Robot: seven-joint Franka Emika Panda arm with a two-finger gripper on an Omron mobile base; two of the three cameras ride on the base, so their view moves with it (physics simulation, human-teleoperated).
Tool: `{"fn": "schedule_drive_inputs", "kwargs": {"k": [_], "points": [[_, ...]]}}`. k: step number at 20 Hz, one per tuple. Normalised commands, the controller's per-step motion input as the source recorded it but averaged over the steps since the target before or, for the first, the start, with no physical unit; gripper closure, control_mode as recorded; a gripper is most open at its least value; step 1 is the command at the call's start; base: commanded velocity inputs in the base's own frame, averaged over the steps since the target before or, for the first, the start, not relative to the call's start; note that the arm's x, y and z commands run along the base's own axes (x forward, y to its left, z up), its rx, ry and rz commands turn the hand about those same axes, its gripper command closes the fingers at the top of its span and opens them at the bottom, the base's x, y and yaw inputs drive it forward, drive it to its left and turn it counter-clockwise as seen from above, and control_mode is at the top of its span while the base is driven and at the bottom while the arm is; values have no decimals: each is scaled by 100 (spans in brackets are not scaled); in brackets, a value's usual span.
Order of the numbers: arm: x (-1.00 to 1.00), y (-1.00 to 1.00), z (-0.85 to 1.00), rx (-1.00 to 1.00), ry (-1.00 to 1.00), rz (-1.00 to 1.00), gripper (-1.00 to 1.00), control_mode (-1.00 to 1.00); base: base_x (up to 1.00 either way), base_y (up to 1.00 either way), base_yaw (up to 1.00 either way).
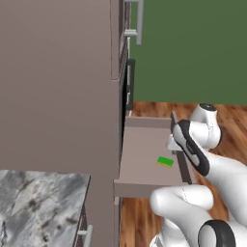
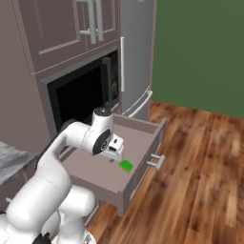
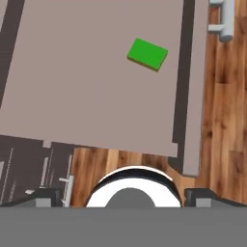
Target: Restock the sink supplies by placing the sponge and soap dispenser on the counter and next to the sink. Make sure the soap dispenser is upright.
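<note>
Presently the pincer (image 3: pixel 123 200) is held above an open drawer (image 1: pixel 140 173), with its fingers spread wide and nothing between them. The sponge (image 3: pixel 147 53), a small flat green block, is seen lying alone on the drawer floor, ahead of the pincer and a little to its right in the hand view, near the drawer's front wall with the silver handle (image 2: pixel 156 162). No contact with the sponge is made; it is well apart from the fingertips. A corner of the marbled bench (image 1: pixel 38 207) is visible in the left base view, nearer the camera than the pincer and to the side of the tall cabinets; which way the sink lies from there cannot be told. The step in hand is judged to be the reach for the sponge, the first of the two supplies. For the next move, the pincer should be brought forward and down over the green block, the fingers set across its short sides, and only then closed. Care is needed because the sponge is thin and lies flat.
</note>
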Motion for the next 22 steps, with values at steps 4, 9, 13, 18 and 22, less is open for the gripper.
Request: {"fn": "schedule_drive_inputs", "kwargs": {"k": [4,9,13,18,22], "points": [[33,0,-44,2,0,0,-100,-100,0,0,0],[32,6,-52,0,0,0,-100,-100,0,0,0],[23,2,-49,0,0,0,-100,-100,0,0,0],[10,0,-48,0,0,0,-100,-100,0,0,0],[4,0,-45,0,0,0,-100,-100,0,0,0]]}}
